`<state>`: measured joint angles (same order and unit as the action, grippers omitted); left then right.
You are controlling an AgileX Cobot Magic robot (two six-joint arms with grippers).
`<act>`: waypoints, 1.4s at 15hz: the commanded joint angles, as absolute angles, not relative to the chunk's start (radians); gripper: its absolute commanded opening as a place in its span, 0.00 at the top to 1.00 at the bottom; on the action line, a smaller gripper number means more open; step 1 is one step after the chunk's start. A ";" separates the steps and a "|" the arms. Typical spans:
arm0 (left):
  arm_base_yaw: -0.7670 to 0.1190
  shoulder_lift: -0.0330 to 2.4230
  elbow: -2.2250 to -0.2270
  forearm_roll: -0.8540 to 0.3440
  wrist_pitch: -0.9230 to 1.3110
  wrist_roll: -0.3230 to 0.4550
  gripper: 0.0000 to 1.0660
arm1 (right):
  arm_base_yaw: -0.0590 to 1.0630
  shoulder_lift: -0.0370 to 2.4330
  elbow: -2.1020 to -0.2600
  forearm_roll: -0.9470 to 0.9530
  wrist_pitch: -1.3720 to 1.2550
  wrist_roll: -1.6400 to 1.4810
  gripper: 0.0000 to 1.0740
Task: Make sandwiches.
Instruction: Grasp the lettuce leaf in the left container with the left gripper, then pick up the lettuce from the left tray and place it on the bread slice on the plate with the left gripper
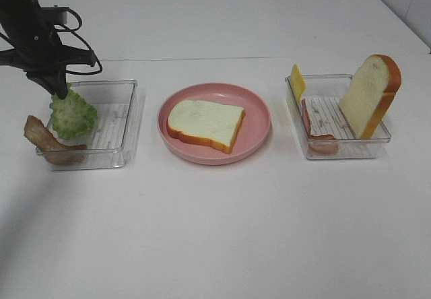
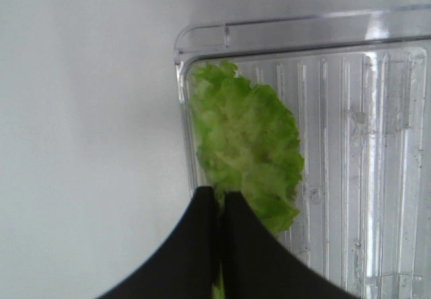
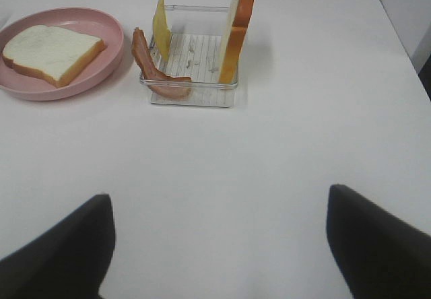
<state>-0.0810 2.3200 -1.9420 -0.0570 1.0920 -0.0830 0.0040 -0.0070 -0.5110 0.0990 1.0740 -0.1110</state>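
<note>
Sandwiches: none stacked yet, parts lying separately. Lettuce leaf (image 1: pixel 73 114) clamped at its top edge in the left gripper (image 2: pixel 222 205), jaws pressed together on it, hanging straight below them. Just beside the leaf, a side wall and rounded corner of the left tray (image 2: pixel 202 36). Beyond that wall, bare table (image 1: pixel 215 231); on the jaws' other side, open ribbed tray floor. Bacon strip (image 1: pixel 50 144) draped over the rim near the leaf's lower edge; touching or not, cannot tell.

Right gripper (image 3: pixel 217 194) with jaws wide apart, nothing between them, clear tabletop below and ahead. Well ahead of those jaws, the right tray (image 3: pixel 192 93): upright bread slice (image 3: pixel 236 36) leaning at one wall, cheese slice (image 3: pixel 160 26) standing at the opposite wall, second bacon strip (image 3: pixel 151 70) over the rim. Ahead and aside, pink plate (image 3: pixel 120 43) with flat bread slice (image 3: pixel 50 53).

Counted: two bread slices, two bacon strips, one leaf, one cheese slice, two trays, one plate.
</note>
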 commanded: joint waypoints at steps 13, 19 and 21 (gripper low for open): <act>-0.088 2.165 -1.953 -0.652 1.015 0.152 1.00 | 0.000 -0.020 -0.506 0.096 1.063 -0.116 0.25; -0.255 2.210 -1.953 -0.916 0.947 0.267 1.00 | 0.000 -0.020 -0.506 0.096 1.063 -0.116 0.25; -0.301 2.242 -1.953 -0.947 0.944 0.286 1.00 | 0.000 -0.020 -0.506 0.096 1.063 -0.116 0.25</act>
